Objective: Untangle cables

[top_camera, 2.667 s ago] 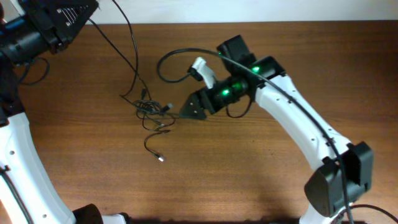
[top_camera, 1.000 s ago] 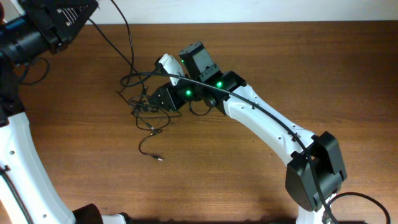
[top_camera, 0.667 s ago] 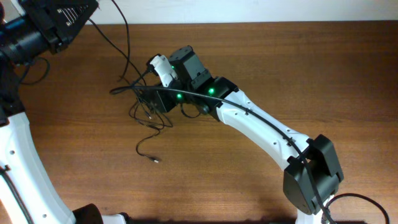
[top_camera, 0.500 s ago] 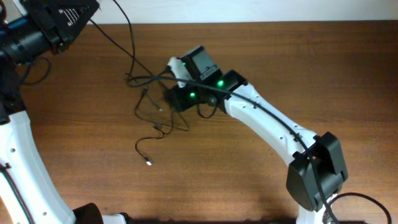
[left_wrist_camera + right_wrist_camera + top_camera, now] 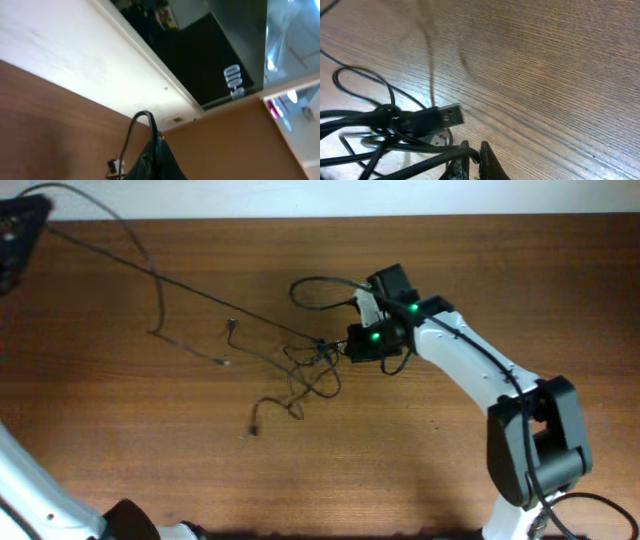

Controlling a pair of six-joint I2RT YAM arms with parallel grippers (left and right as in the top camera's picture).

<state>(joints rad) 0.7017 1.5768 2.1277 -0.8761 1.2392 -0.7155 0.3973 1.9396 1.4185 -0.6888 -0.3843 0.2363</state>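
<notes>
We judge the job partly done: across the tabletop (image 5: 480, 290) the cables (image 5: 312, 368) lie spread out, with one strand stretched from the far left corner to the middle, but a knot (image 5: 387, 117) around a USB plug (image 5: 445, 116) is left to undo. The right arm reaches in bent from the near right, and the left is up at the far left corner. The right hand (image 5: 352, 343) is pinched on strands just beside the knot, and the left hand (image 5: 152, 145) is clamped on the stretched strand's far end.
</notes>
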